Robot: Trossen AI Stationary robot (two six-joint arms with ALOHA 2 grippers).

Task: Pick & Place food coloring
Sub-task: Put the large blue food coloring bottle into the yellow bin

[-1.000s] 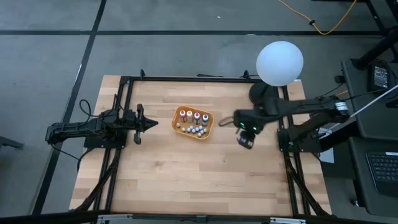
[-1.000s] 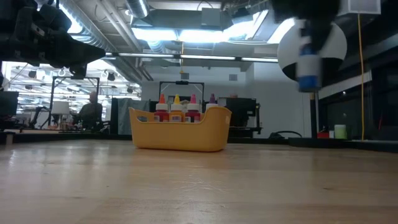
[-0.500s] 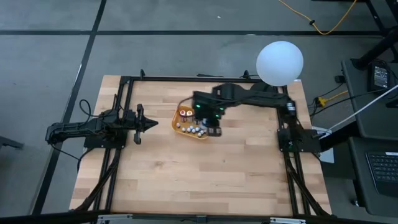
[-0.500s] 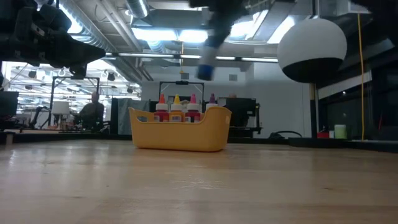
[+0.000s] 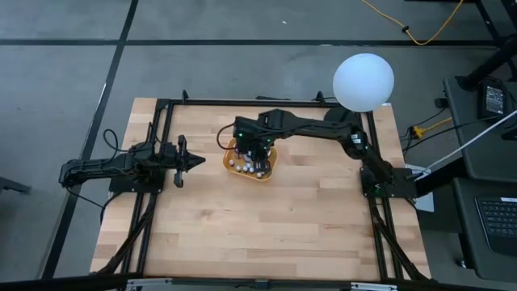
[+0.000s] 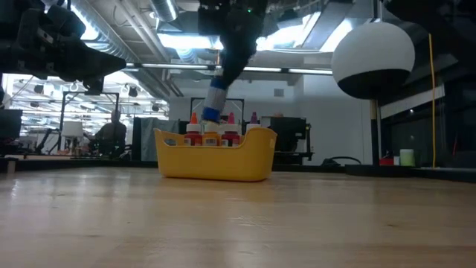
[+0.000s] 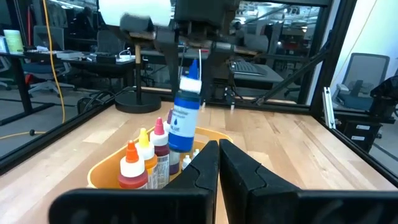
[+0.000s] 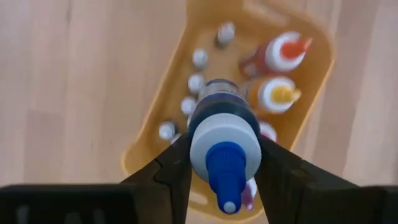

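Gripping a blue-capped food coloring bottle [image 8: 224, 134] between its two fingers, the right end effector [image 5: 252, 149] hangs above the orange tray [image 6: 216, 160] near the middle of the wooden counter [image 5: 258, 218]. In the right wrist view the fingers clasp the bottle's body just under the white shoulder, with the blue nozzle pointing back toward the camera. From table height the bottle [image 6: 216, 100] hangs tilted, its base over the tray's left half and just above the other tops — not yet set down.

Inside the tray, further bottles [image 7: 146, 158] stand upright in a row with orange, yellow, pink and purple tips, and several small pale caps [image 8: 198, 71] lie along the other side.

My guess is that the bottle is light, stiff plastic, smooth-sided and likely to slip or swing if held loosely. A hold across the barrel below the shoulder looks soundest — the tapering nozzle offers little purchase.

Farther off, at the counter's left side, the left end effector [image 5: 184, 159] waits well apart from the tray, its fingers pressed together and holding nothing.
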